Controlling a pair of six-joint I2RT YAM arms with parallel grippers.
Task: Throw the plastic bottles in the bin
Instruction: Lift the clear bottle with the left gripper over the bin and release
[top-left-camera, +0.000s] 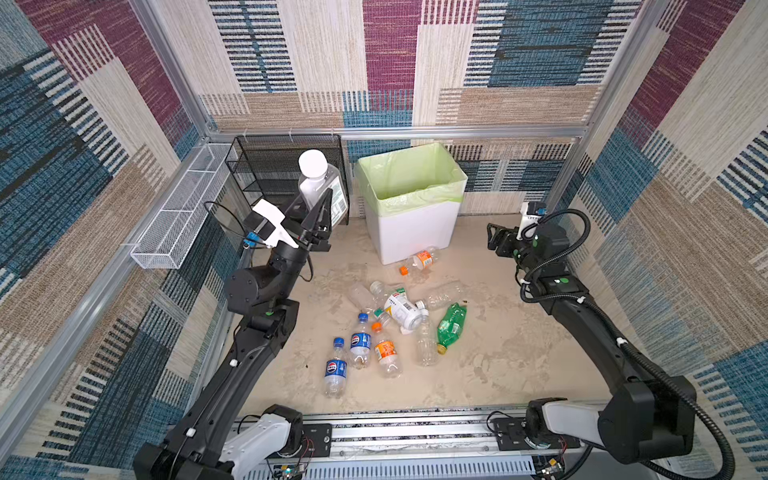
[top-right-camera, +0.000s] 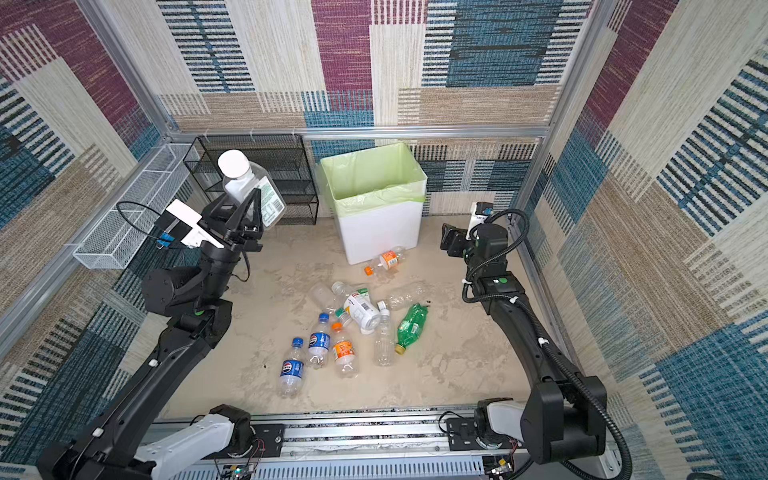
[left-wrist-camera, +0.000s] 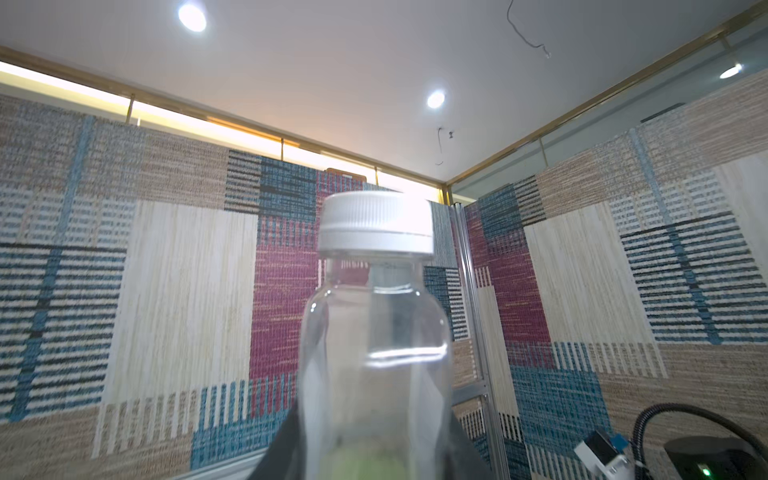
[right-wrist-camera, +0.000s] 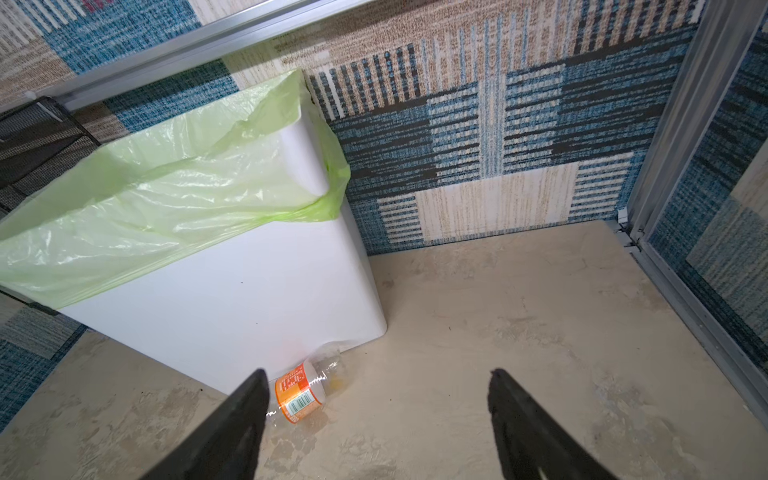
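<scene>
My left gripper is shut on a clear plastic bottle with a white cap and a green label. It holds the bottle upright in the air, left of the bin; it stands in the middle of the left wrist view. The bin is white with a pale green bag over its rim. My right gripper is open and empty, low over the floor to the right of the bin. An orange-labelled bottle lies against the bin's foot beside one of its fingers. Several more bottles lie scattered mid-floor.
A black wire-mesh rack stands behind the held bottle. A long white wire basket hangs on the left wall. An aluminium rail runs along the front edge, and carpeted walls close in the back and both sides.
</scene>
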